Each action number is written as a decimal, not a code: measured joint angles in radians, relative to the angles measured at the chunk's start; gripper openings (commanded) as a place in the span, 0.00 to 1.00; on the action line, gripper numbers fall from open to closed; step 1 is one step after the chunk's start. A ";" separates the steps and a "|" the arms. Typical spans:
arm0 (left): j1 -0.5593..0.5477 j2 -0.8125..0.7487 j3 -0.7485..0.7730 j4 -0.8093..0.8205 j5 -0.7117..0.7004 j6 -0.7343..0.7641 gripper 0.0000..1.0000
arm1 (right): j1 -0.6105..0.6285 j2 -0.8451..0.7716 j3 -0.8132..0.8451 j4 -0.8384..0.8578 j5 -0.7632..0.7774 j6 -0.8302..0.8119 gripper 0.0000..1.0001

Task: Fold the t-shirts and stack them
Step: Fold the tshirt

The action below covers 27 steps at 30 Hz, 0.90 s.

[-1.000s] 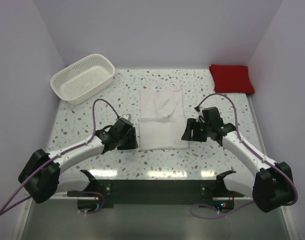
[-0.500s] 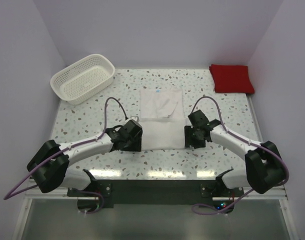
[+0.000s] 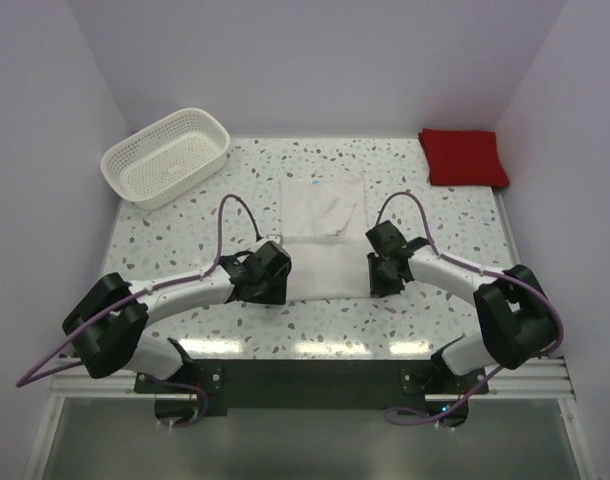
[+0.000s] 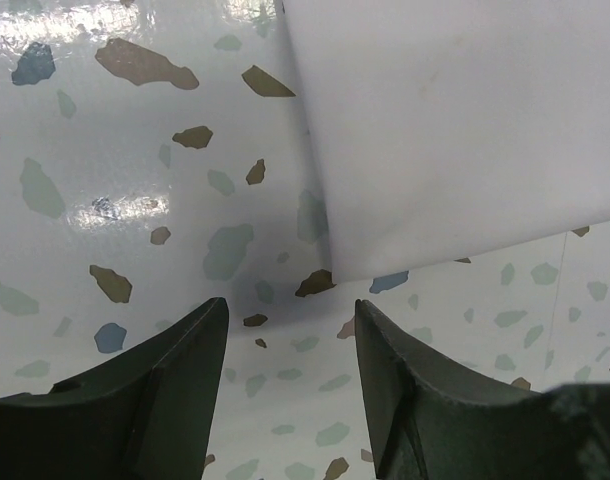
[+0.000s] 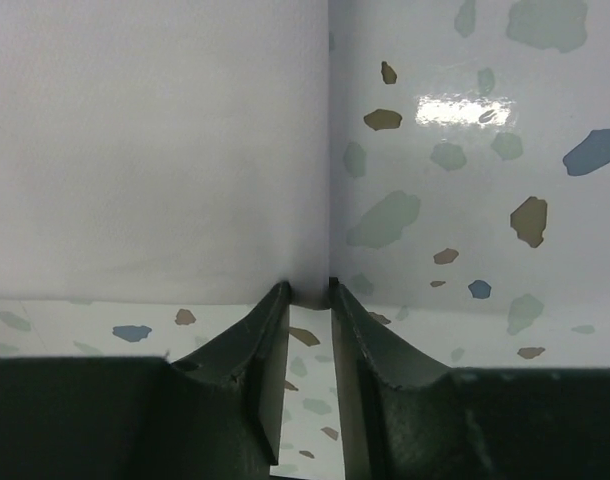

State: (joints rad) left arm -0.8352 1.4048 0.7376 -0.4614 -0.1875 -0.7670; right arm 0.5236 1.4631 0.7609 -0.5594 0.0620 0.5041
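Note:
The white t-shirt (image 3: 325, 235) lies partly folded in the middle of the table, its upper part doubled over. My left gripper (image 3: 275, 288) is at its near left corner. In the left wrist view this gripper (image 4: 290, 318) is open, and the cloth's corner (image 4: 455, 130) lies just beyond the fingertips with only tabletop between them. My right gripper (image 3: 377, 284) is at the near right corner. There the right gripper (image 5: 307, 290) is still closing, with the corner of the white t-shirt (image 5: 155, 150) at its tips. The red t-shirt (image 3: 463, 157) lies folded at the back right.
A white lattice basket (image 3: 167, 155) stands at the back left. The speckled table (image 3: 185, 225) runs to walls on three sides. Both arms' bases and cables sit at the near edge.
Both arms are still at the white shirt's near corners. The right jaws have narrowed at the corner; the left jaws stay apart.

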 measured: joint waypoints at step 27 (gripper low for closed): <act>-0.046 0.168 0.110 -0.023 -0.027 -0.021 0.46 | 0.026 -0.019 -0.030 0.051 -0.002 -0.009 0.00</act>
State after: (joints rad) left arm -0.8814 1.5730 0.8474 -0.4847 -0.2150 -0.7876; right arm 0.5499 1.4437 0.7307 -0.5087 0.0597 0.4950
